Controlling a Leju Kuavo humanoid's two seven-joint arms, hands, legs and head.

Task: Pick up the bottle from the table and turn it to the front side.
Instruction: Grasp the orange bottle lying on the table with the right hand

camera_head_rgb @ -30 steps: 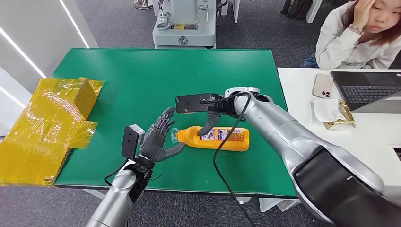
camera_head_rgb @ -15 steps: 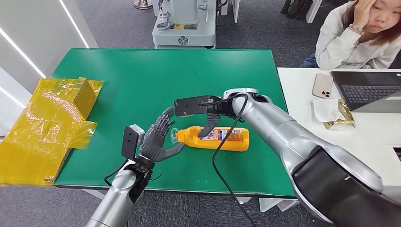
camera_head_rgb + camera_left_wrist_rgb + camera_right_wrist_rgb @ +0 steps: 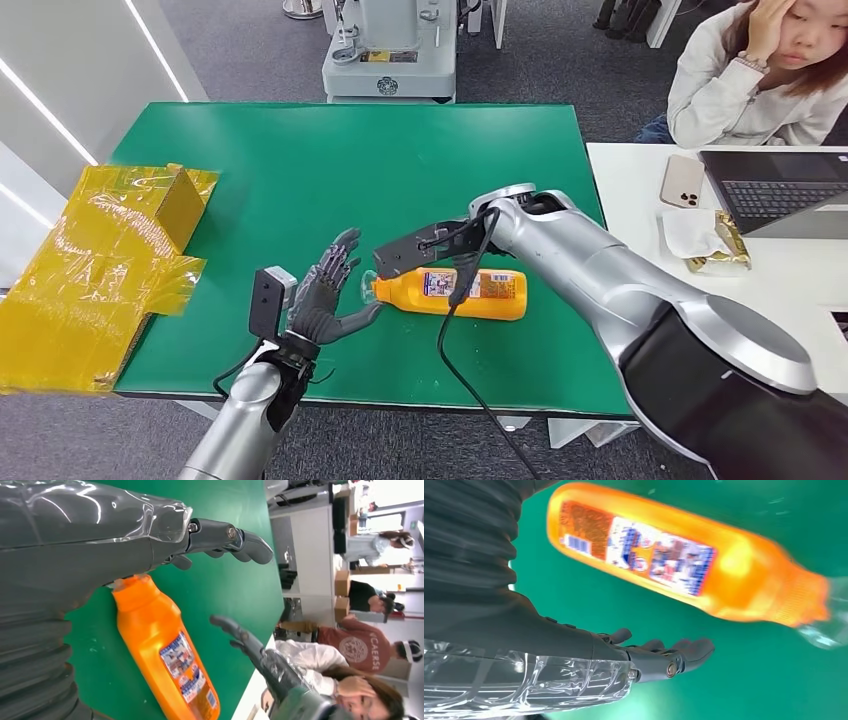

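An orange bottle (image 3: 455, 292) lies on its side on the green table (image 3: 300, 170), label up. The left hand (image 3: 325, 300) hovers just beside the bottle's capped end, fingers spread and holding nothing. The right hand (image 3: 425, 242) hangs just behind the bottle, fingers extended and empty.

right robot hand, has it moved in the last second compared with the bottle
Yes. The right robot hand has moved down closer to the bottle and tilted lower toward the green table; the bottle lies where it was.
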